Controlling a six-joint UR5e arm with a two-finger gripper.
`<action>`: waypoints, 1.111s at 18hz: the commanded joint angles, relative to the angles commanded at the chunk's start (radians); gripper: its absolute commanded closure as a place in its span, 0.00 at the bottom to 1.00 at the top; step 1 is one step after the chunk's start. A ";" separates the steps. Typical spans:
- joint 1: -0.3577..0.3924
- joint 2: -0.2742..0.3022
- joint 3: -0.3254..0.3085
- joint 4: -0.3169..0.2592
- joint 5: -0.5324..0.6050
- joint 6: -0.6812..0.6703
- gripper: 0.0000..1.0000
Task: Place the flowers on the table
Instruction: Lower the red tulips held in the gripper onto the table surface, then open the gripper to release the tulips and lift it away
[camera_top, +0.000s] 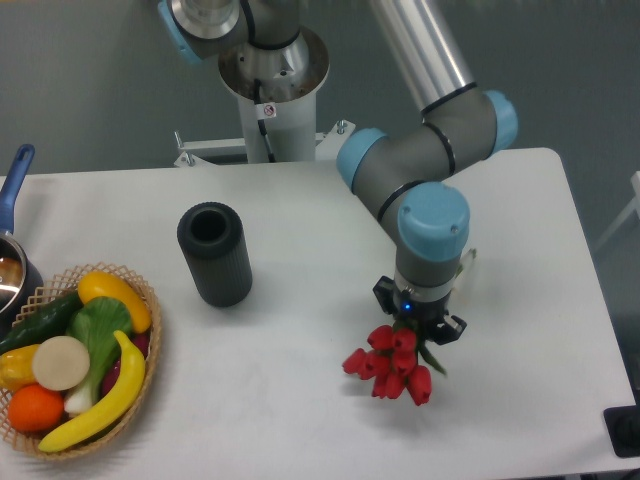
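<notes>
- My claw (418, 325) is closed on the red tulips (392, 365), gripping at the stems.
- Tulips hang directly beneath me, buds pointing toward the front edge of the white table (300, 400), right of centre.
- Contact with the table cannot be confirmed; judged near.

Flowers (391, 364) under the tool (418, 325) right of centre on the table (300, 400), cylinder (214, 253) left of them, basket (75, 360) at left edge

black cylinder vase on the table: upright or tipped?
Upright. The black vase stands on the table with its round open mouth facing up. Whether anything is inside cannot be told.
</notes>
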 joint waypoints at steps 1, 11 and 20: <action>0.000 0.002 -0.002 0.002 0.001 -0.003 0.00; 0.049 0.063 -0.005 0.012 0.002 -0.025 0.00; 0.106 0.066 -0.020 0.124 -0.006 0.029 0.00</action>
